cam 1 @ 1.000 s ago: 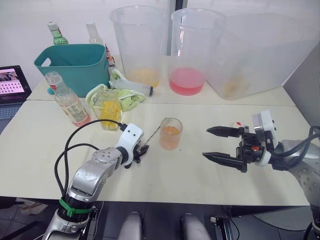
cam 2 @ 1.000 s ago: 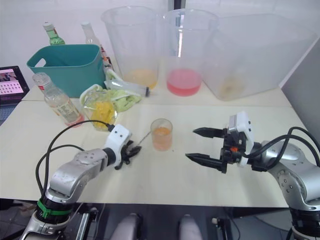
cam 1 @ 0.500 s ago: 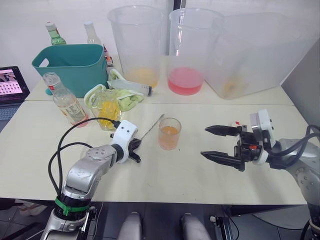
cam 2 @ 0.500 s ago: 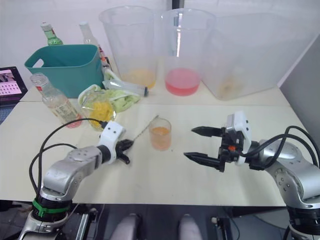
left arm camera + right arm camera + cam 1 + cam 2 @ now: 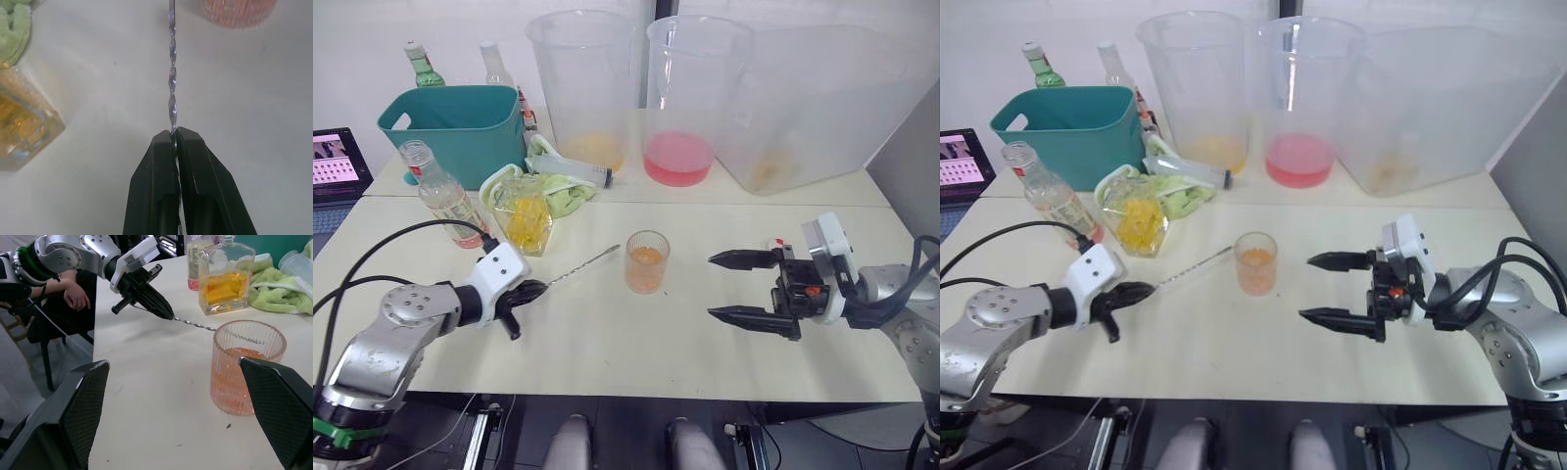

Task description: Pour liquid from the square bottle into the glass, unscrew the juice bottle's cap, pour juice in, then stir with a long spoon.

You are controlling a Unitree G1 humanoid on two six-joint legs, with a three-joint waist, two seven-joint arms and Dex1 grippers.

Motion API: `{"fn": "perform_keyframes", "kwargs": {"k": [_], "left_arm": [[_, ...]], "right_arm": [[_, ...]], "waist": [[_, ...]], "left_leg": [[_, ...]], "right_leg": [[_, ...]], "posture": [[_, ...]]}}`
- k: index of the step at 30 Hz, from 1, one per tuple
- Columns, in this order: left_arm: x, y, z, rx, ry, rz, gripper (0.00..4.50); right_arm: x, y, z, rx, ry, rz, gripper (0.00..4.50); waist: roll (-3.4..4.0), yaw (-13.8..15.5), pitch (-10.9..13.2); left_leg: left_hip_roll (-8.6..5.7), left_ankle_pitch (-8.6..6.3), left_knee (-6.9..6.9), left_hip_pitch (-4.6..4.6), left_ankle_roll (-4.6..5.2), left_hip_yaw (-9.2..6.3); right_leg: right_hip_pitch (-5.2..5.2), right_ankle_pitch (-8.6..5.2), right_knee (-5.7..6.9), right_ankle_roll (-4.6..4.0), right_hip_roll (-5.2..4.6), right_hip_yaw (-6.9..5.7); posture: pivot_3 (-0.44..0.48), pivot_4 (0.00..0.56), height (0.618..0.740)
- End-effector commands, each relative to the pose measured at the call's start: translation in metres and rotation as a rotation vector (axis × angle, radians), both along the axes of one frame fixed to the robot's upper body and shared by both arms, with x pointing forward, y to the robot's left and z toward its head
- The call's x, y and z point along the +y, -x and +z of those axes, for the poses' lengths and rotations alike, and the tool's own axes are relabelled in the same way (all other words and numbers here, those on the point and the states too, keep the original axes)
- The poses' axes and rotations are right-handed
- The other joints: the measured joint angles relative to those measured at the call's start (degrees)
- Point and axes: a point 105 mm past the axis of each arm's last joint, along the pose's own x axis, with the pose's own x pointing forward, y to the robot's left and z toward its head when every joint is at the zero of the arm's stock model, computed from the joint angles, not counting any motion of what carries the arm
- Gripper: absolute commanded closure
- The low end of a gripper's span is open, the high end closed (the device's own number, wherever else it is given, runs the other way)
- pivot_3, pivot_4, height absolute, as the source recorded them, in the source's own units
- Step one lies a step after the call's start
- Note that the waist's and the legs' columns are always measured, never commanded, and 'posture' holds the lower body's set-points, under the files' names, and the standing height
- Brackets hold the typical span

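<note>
Gripping: left end effector — black fingers clenched on one end of the long spoon, near the counter's front-left part.
Long spoon: thin twisted silver shaft runs from the left fingertips toward the glass; its far end stops just beside the glass, outside it.
Glass: upright near the middle of the counter, holding orange-pink liquid in its lower half.
Right end effector: released — fingers spread wide, hovering right of the glass and apart from it, over the counter's right part.
Square bottle: upright toward the back-left of the counter, yellow contents inside, touching a green cloth.
Juice bottle: stands left of the square bottle, neck open, a little pinkish juice at its base.
Cap: lies on the counter behind the right end effector.
</note>
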Motion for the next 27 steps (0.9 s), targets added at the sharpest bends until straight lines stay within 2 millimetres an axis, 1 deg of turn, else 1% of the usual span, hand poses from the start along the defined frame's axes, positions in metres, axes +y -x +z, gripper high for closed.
{"fn": "perform_keyframes", "kwargs": {"k": [1, 4, 5, 8, 10, 11, 12, 14, 15, 16, 17, 19, 21, 22, 25, 27], "left_arm": [[0.005, 0.006, 0.001, -0.028, -0.052, -0.066, 4.46], [0.013, 0.01, -0.009, -0.007, -0.088, -0.074, 4.46], [0.018, 0.01, -0.015, 0.003, -0.108, -0.063, 4.46], [0.02, 0.016, -0.027, 0.039, -0.111, -0.077, 4.46], [0.019, 0.02, -0.03, 0.092, -0.076, -0.086, 3.82], [0.019, 0.022, -0.031, 0.118, -0.077, -0.094, 3.57], [0.019, 0.023, -0.03, 0.134, -0.074, -0.102, 3.12], [0.017, 0.023, -0.025, 0.146, -0.073, -0.117, 2.55], [0.017, 0.023, -0.023, 0.148, -0.081, -0.129, 2.13], [0.017, 0.022, -0.02, 0.146, -0.091, -0.137, 1.87], [0.02, 0.018, -0.015, 0.136, -0.102, -0.129, 1.43], [0.025, 0.014, -0.008, 0.125, -0.12, -0.126, 0.9], [0.03, 0.015, -0.002, 0.14, -0.148, -0.15, 0.18], [0.032, 0.017, 0.0, 0.151, -0.17, -0.172, 0.03], [0.042, 0.016, 0.0, 0.184, -0.263, -0.192, 0.03], [0.042, 0.016, -0.002, 0.21, -0.287, -0.203, 0.03]], "right_arm": [[0.0, 0.011, 0.01, -0.033, 0.01, 0.031, 0.0], [-0.001, 0.013, 0.01, -0.029, 0.017, 0.031, 0.0], [-0.001, 0.013, 0.01, -0.029, 0.019, 0.03, 0.0], [-0.001, 0.013, 0.01, -0.03, 0.02, 0.027, 0.0], [0.0, 0.014, 0.01, -0.031, 0.022, 0.029, 0.0], [0.0, 0.014, 0.01, -0.028, 0.022, 0.032, 0.0], [0.0, 0.014, 0.01, -0.025, 0.023, 0.036, 0.0], [0.001, 0.014, 0.011, -0.022, 0.023, 0.042, 0.0], [0.001, 0.014, 0.011, -0.022, 0.023, 0.044, 0.0], [0.001, 0.014, 0.012, -0.023, 0.023, 0.046, 0.0], [0.002, 0.015, 0.013, -0.023, 0.02, 0.052, 0.0], [0.003, 0.016, 0.015, -0.022, 0.016, 0.064, 0.0], [0.005, 0.019, 0.017, -0.015, 0.014, 0.089, 0.0], [0.007, 0.021, 0.018, -0.013, 0.018, 0.106, 0.0], [0.012, 0.026, 0.02, -0.023, 0.035, 0.151, 0.0], [0.015, 0.028, 0.02, -0.036, 0.056, 0.164, 0.0]], "waist": [[0.0, 0.08, 0.0], [0.0, -0.02, 0.0], [0.0, -0.02, 0.0], [0.0, -0.08, 0.0], [0.0, -0.12, 0.0], [0.0, -0.08, 0.0], [0.0, -0.06, 0.0], [0.0, -0.09, 0.0], [0.0, -0.11, 0.0], [0.0, -0.14, 0.0], [0.0, -0.15, 0.0], [0.0, -0.11, 0.0], [-0.01, -0.19, 0.0], [0.0, -0.22, 0.0], [0.01, -0.31, 0.01], [0.02, -0.35, 0.01]], "left_leg": [[0.0, 0.0, 0.0, 0.0, 0.0, 0.0], [0.02, 0.0, 0.0, -0.02, 0.0, 0.0], [0.03, 0.0, 0.0, -0.02, 0.01, 0.0], [0.03, -0.01, 0.0, -0.02, 0.01, 0.01], [0.04, -0.01, 0.0, -0.02, 0.01, 0.01], [0.04, -0.01, 0.0, -0.02, 0.01, 0.01], [0.04, -0.01, 0.0, -0.02, 0.01, 0.01], [0.03, -0.01, 0.0, -0.02, 0.01, 0.01], [0.03, -0.01, 0.0, -0.02, 0.01, 0.01], [0.03, -0.01, 0.0, -0.02, 0.01, 0.01], [0.04, -0.01, 0.0, -0.02, 0.01, 0.02], [0.05, -0.01, 0.0, -0.02, 0.01, 0.01], [0.04, -0.01, 0.0, -0.02, 0.01, 0.01], [0.05, -0.01, 0.0, -0.02, 0.01, 0.01], [0.05, -0.03, -0.03, -0.02, 0.06, 0.01], [0.05, -0.03, -0.05, -0.02, 0.06, 0.02]], "right_leg": [[0.02, 0.0, -0.03, 0.0, 0.0, 0.0], [0.0, 0.0, -0.04, 0.0, 0.01, -0.01], [-0.01, 0.0, -0.03, 0.0, 0.02, -0.01], [-0.01, 0.0, -0.03, 0.0, 0.01, 0.0], [-0.01, 0.0, -0.03, 0.0, 0.02, -0.01], [-0.01, 0.0, -0.02, 0.0, 0.02, -0.01], [-0.01, 0.0, -0.02, 0.0, 0.02, -0.02], [-0.01, 0.0, -0.02, 0.0, 0.02, -0.02], [-0.01, 0.0, -0.02, 0.0, 0.01, -0.01], [-0.01, 0.0, -0.02, 0.0, 0.02, -0.01], [-0.02, 0.0, 0.0, 0.0, 0.02, -0.01], [-0.03, 0.0, 0.02, 0.0, 0.03, -0.02], [-0.03, 0.0, 0.02, 0.0, 0.03, -0.02], [-0.03, 0.0, 0.01, 0.0, 0.03, -0.03], [-0.07, 0.0, 0.05, 0.0, 0.03, -0.03], [-0.08, 0.0, 0.04, 0.0, 0.03, -0.02]], "posture": [[0.0, 0.15, 0.733], [0.0, 0.15, 0.733], [0.0, 0.15, 0.733], [0.0, 0.15, 0.733], [0.0, 0.15, 0.733], [0.0, 0.15, 0.733], [0.0, 0.15, 0.733], [0.0, 0.15, 0.733], [0.0, 0.15, 0.733], [0.0, 0.15, 0.733], [0.0, 0.15, 0.733], [0.0, 0.15, 0.733], [0.0, 0.15, 0.733], [0.0, 0.15, 0.733], [0.0, 0.15, 0.733], [0.0, 0.15, 0.733]]}}
